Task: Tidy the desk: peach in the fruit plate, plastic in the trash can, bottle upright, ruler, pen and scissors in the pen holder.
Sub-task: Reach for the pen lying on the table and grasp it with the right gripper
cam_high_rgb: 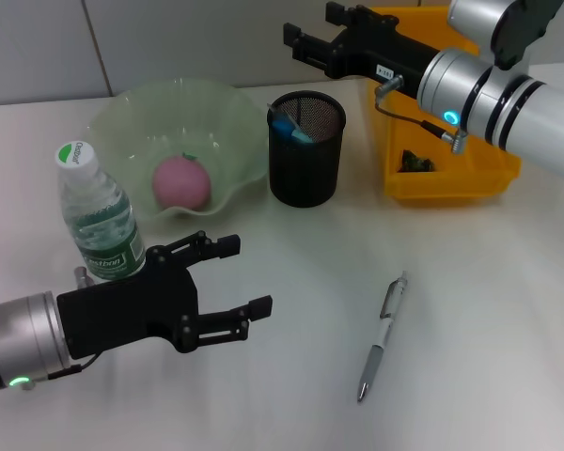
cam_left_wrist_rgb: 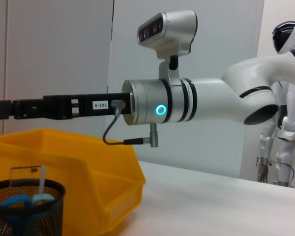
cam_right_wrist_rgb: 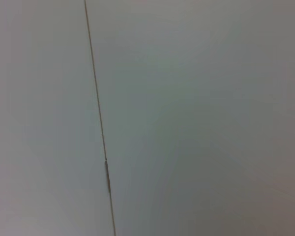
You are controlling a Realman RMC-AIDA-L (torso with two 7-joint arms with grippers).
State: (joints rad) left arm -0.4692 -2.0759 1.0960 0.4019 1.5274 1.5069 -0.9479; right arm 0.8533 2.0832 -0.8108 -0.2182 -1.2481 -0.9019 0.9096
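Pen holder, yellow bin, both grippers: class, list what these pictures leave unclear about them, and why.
- Pen holder: the head view shows only blue handles and a clear strip above the rim; the dark mesh hides the rest.
- Yellow bin: the right arm covers part of it; the dark item inside is too small to identify.
- Right gripper: its jaws' state is unclear in the head view; the right wrist view shows only wall.
- Left gripper: its jaws stand open, empty, beside the bottle.

Beside the black wire-mesh holder: a translucent, glossy green plate with a matt pink peach, a clear plastic bottle, a glossy yellow plastic bin, a silvery pen on the smooth matt table.
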